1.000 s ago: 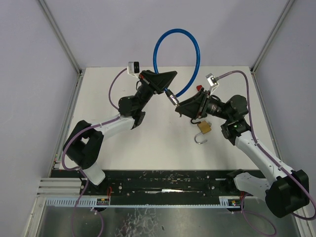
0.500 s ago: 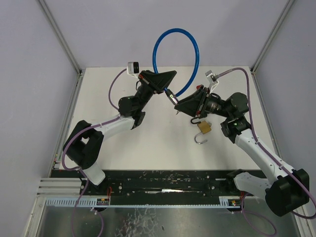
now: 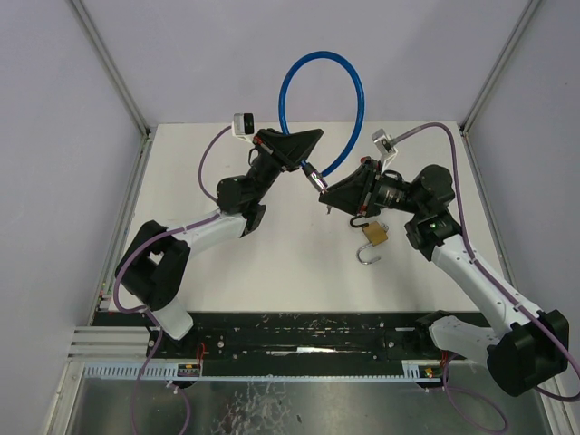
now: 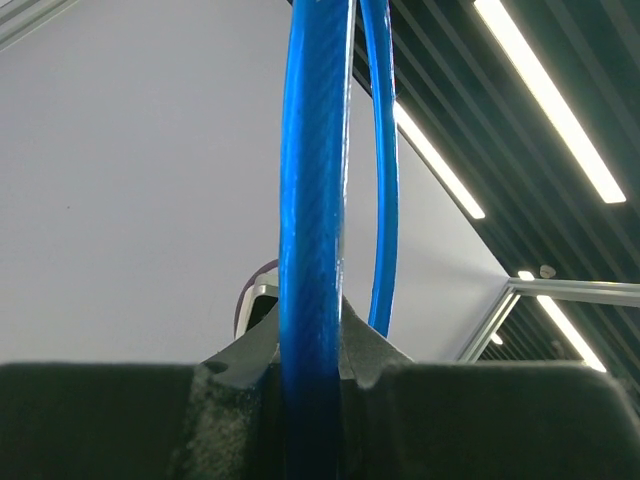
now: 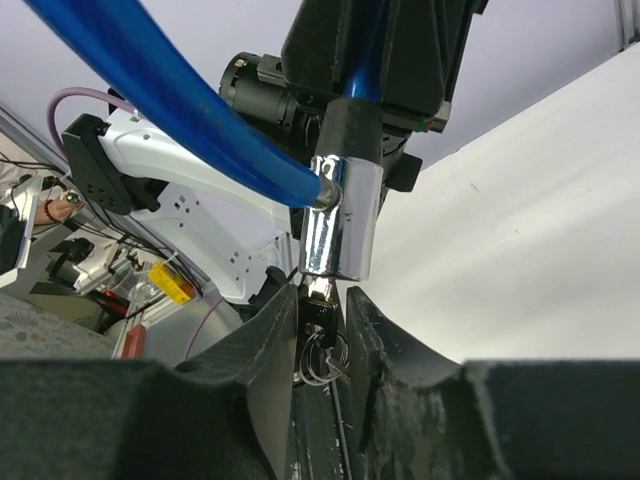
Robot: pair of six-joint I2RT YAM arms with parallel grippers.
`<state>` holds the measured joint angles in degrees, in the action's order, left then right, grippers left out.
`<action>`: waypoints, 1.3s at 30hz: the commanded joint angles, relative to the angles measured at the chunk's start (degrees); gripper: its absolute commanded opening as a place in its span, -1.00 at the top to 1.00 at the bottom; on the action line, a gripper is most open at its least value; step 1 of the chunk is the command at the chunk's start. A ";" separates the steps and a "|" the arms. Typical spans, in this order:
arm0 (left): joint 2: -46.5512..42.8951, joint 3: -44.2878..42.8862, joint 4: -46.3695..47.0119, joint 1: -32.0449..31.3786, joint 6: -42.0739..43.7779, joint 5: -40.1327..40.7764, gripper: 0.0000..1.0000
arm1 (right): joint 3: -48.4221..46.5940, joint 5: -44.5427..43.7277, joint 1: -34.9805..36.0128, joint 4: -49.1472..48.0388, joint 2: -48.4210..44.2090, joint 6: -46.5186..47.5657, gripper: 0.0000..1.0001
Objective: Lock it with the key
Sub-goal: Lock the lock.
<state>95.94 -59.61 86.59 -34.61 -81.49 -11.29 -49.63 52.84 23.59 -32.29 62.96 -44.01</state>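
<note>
Tabletop [image 3: 272,245] lies well below the lock barrel [image 5: 340,220], which the left arm alone holds up in the air. Above the barrel arches the blue cable [image 3: 283,95], a springy plastic-coated loop that looks stiff enough to push back when twisted. The left gripper [image 3: 304,154] sits just beside the barrel, clenched on the cable close to it; that looks like the right place to hold, since a grip further along would let the barrel swing. Opposite, the right gripper [image 5: 322,330] is closing on the head of the key [image 5: 318,318], whose blade is seated in the barrel's end. A key this small and smooth probably needs a firm squeeze to turn without slipping. A brass padlock [image 3: 375,233] rests on the tabletop below the barrel, shackle open.
</note>
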 commanded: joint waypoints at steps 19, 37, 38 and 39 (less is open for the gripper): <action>-0.91 4.49 4.96 1.58 1.28 4.31 0.99 | -14.08 -2.94 0.66 27.16 1.48 32.22 1.00; -4.85 11.87 -2.63 1.82 6.88 10.76 0.99 | -26.14 -23.05 6.74 52.88 5.51 73.62 1.00; -4.89 12.15 -2.59 1.95 6.83 10.96 0.99 | -26.16 -23.76 6.94 53.39 5.51 75.08 1.00; -5.08 12.49 -2.60 2.04 6.79 11.16 0.99 | -26.14 -24.68 7.09 53.84 5.46 76.49 1.00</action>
<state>93.71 -48.03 82.52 -33.32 -76.36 -2.72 -72.40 33.76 29.91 19.25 68.77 22.13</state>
